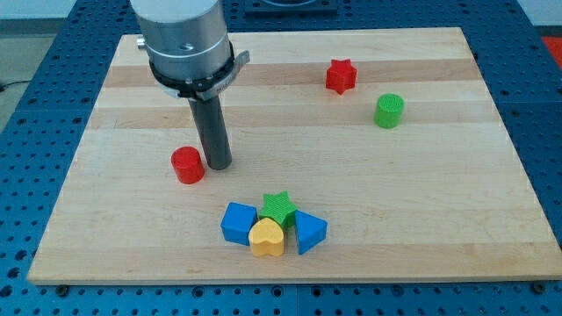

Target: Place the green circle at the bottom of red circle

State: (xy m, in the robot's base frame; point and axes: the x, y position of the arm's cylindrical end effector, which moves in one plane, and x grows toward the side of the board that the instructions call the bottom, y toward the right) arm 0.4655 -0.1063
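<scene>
- Tabletop: pale wooden board, fills most of the view, sits on a blue perforated base.
- Arm housing: grey cylinder at the view's top left, dark rod hanging straight down from it.
- No claw on this rig, so no wide or narrow state to record; rod ends in my tip, resting on the board.
- My tip sits just beside the red circle, on its right in the view; contact cannot be confirmed, gap looks very small.
- Green circle: upright cylinder toward the view's right, upper half of the board, well apart from my tip and from the red circle. It lies higher in the view than the red circle, not below it.
- Red star: up and to the left of the green circle, near it but apart.
- Cluster near the view's bottom centre, below my tip, pieces touching or almost touching:
  - blue cube on the left
  - green star at the top
  - yellow heart at the front
  - blue triangle on the right
</scene>
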